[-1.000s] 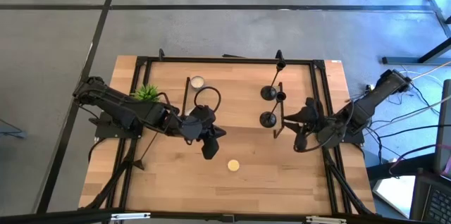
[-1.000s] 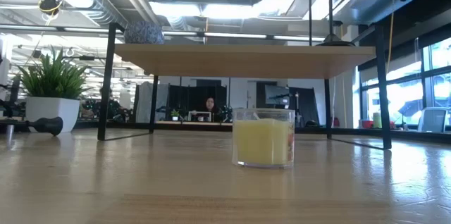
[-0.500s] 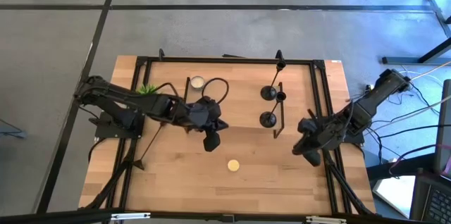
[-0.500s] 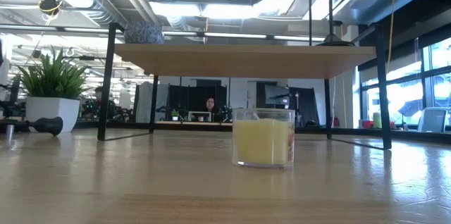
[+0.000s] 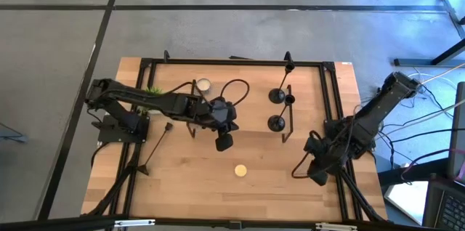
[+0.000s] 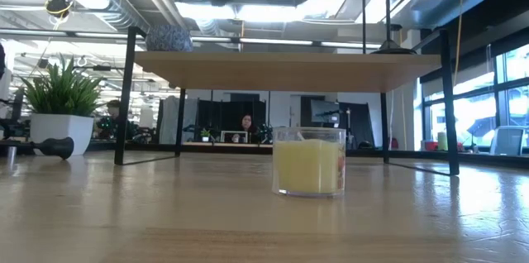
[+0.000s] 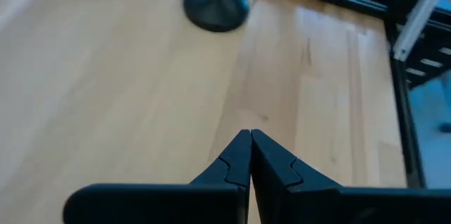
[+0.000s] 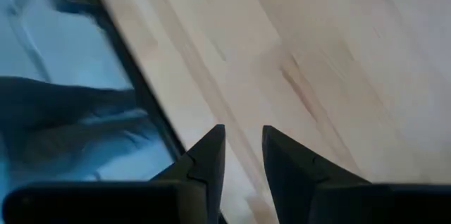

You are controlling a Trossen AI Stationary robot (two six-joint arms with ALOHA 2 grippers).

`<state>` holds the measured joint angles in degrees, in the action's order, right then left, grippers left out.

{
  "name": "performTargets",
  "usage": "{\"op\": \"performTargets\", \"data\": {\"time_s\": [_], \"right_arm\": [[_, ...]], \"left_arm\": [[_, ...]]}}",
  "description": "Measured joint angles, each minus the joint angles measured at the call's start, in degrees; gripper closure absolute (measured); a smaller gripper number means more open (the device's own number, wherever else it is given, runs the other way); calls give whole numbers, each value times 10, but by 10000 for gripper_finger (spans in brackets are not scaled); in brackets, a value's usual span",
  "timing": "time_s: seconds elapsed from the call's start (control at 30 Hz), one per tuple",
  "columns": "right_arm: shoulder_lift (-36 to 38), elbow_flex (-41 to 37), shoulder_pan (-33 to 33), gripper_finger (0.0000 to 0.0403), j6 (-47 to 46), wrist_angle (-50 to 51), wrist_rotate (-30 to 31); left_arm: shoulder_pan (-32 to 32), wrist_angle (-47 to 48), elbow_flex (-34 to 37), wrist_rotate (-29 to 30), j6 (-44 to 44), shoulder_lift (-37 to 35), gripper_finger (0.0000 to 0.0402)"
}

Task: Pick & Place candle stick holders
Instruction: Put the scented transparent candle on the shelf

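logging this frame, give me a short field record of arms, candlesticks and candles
left gripper: shut, empty, over the table's middle
right gripper: jaws apart, empty, by the table's right edge
candlesticks: two upright ones on the shelf, right of centre
yellow candle: on the table, near the front
white candle: toward the back
plant: back left

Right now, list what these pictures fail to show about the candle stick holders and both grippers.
- Third candle stick holder: the low view cuts off part of it at the left edge.
- Standing candle stick holders: the left wrist view cuts their stems at the edge; only bases show.
- Left gripper, shut and empty: the low view cuts it off above.
- Right gripper, open: its height over the table is unclear.
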<state>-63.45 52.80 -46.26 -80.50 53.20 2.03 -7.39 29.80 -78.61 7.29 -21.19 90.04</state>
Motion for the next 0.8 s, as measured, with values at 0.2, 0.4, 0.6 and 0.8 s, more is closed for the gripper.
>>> {"op": "performTargets", "data": {"time_s": [0.2,0.4,0.6,0.8], "right_arm": [[-49,0,-31,324,-55,78,-26],[-56,0,-51,373,-30,96,2],[-55,0,-62,399,2,136,37],[-55,0,-64,401,47,148,53]], "left_arm": [[18,-1,0,-26,36,39,399],[25,-42,0,-14,64,76,399],[38,-128,-1,2,75,80,400],[54,-131,-44,22,83,76,400]]}}
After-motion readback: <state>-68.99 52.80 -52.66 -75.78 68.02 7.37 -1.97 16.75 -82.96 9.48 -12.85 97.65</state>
